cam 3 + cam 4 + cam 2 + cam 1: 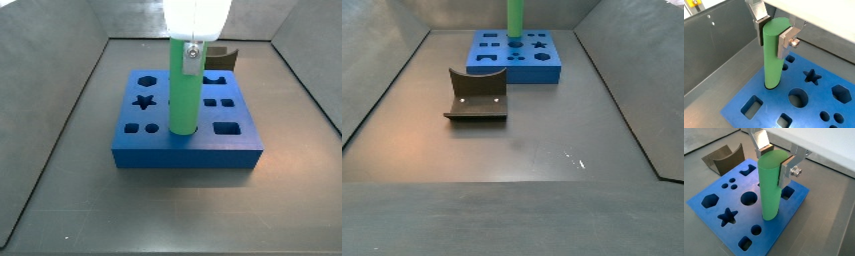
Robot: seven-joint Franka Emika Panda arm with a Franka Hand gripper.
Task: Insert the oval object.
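the oval object (769,185) stands upright over the blue block (724,203), its lower end right at the block's top face, at or just entering a hole; in a wrist view (772,55) the foot sits in a dark opening near the block's edge, though how deep it goes is hidden. it is held vertical, probably so its rounded section lines up with that hole. the gripper (777,159) clamps the peg near its top, one silver finger on each side, leaving the long lower shaft free to slide down. the arm comes straight down from above, wrist vertical, as seen in a side view (191,40). the dark grey curved block (476,95) lies just apart on the floor.
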